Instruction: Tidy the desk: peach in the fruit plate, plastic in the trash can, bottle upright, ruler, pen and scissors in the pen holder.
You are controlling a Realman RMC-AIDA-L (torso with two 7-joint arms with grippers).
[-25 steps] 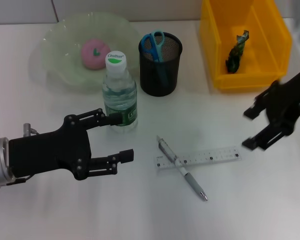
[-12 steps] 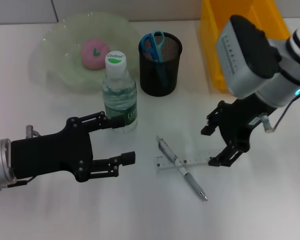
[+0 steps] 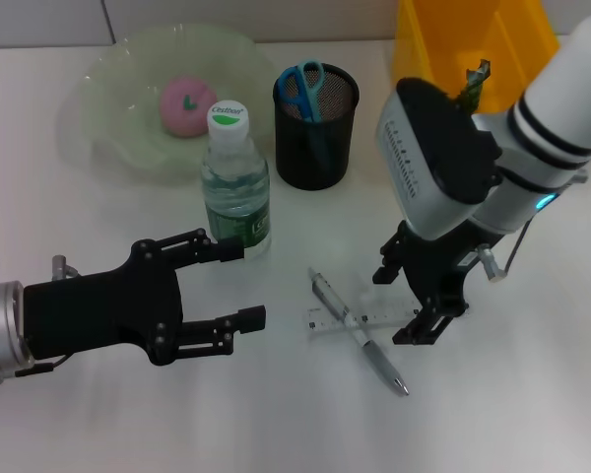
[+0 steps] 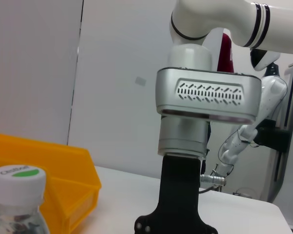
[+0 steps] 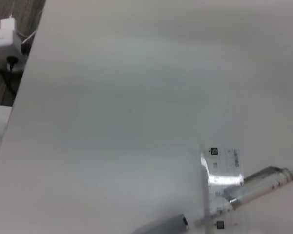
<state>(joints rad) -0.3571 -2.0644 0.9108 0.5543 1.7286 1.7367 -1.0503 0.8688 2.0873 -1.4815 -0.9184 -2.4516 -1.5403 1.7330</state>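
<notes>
1. Hovering well above the surface (image 3: 532,414), the left gripper (image 3: 236,284) has its fingers spread beside the upright bottle (image 3: 236,187).
2. The pen (image 3: 360,332) lies crossed on the ruler (image 3: 374,315).
3. The right gripper (image 3: 406,305), fingers spread above the ruler, risks dragging the pen along.

left gripper (image 3: 238,283) raised at front left, fingers spread wide; right gripper (image 3: 402,305) pointing down at centre right, fingers apart

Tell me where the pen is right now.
In the head view the pen lies flat on the desk, front of centre, crossing over the clear ruler, just left of the open right gripper hovering above the ruler's right end.
</notes>
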